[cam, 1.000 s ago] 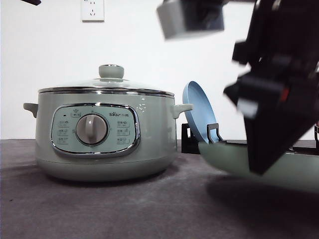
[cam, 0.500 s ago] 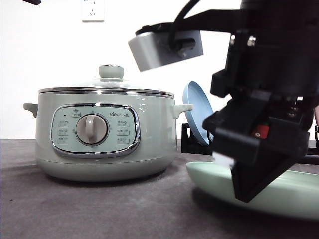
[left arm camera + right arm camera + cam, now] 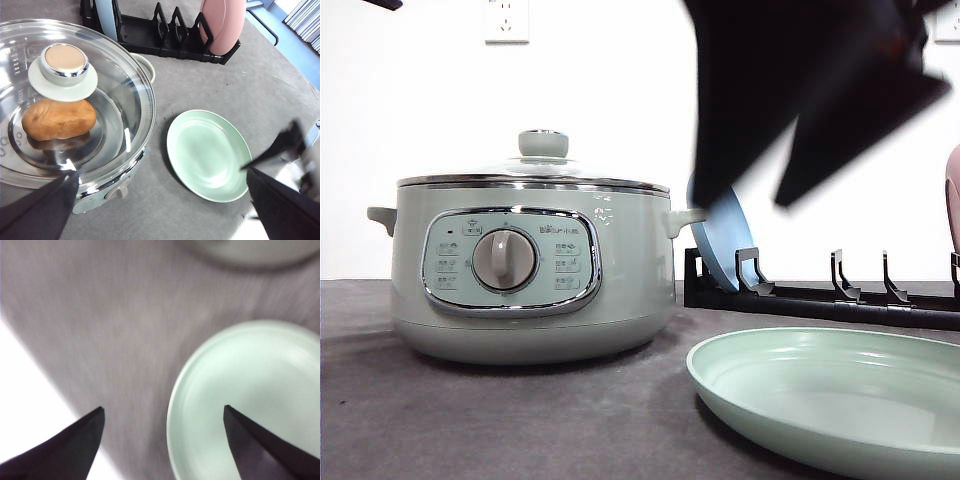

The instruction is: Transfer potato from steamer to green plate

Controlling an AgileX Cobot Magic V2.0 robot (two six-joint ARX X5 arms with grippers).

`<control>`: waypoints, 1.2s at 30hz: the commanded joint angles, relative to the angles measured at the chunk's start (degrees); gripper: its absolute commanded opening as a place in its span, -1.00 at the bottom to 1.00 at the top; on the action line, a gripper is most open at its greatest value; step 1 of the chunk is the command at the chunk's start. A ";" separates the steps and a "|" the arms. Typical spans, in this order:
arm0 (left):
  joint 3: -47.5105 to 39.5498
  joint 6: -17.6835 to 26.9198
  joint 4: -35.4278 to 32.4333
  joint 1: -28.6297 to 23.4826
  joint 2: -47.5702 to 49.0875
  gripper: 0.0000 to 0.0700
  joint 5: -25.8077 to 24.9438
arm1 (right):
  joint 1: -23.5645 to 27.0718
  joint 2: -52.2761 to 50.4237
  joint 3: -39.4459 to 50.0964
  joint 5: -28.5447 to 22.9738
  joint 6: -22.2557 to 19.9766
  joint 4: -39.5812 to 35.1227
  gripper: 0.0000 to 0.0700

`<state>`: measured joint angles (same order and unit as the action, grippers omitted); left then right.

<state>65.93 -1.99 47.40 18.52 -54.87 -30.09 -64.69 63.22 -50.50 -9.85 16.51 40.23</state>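
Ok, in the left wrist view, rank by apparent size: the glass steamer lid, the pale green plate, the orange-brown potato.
1. Round glass steamer lid, though nearest the camera.
2. Pale mint-green plate.
3. Orange-brown oblong potato, clearly smallest.

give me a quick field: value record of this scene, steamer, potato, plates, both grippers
steamer: pale sage-green round electric pot, glass lid on
potato: orange-brown oblong lump inside the steamer, under the lid
green plate: shallow mint-green round plate, bare, on grey table beside the steamer
blue plate: upright in black rack
pink plate: upright in the rack
left gripper: open, above the steamer
right gripper: open, above the green plate's rim
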 commanded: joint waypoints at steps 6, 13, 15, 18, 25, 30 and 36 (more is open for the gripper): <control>1.18 1.13 -0.66 0.26 -0.55 1.00 -0.33 | 7.96 -8.60 -1.08 7.14 1.56 -4.64 0.44; 1.18 1.13 -0.59 0.26 -0.55 1.00 -0.34 | 20.82 -16.54 -1.05 13.11 1.96 -4.01 0.57; 1.18 1.14 -0.55 0.26 -0.55 1.00 -0.35 | 23.86 -18.71 -1.04 14.40 0.96 -3.35 0.58; 1.18 1.15 -0.51 0.26 -0.55 1.00 -0.35 | 27.93 -21.51 -1.03 14.44 -0.83 0.62 0.76; 1.18 0.93 -0.28 0.26 -0.55 1.00 -0.35 | 33.51 -27.87 -0.94 15.89 -1.88 8.28 1.00; 1.20 0.32 0.38 0.36 -0.55 1.00 -0.31 | 33.53 -33.22 -0.94 16.44 0.03 8.26 1.00; 2.61 -1.08 2.01 0.75 -1.62 0.94 2.36 | 33.53 -36.63 -0.94 16.48 0.84 7.71 1.00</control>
<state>66.94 -2.55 49.79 19.05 -55.65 -28.22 -30.89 26.54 -50.63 6.48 16.58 48.78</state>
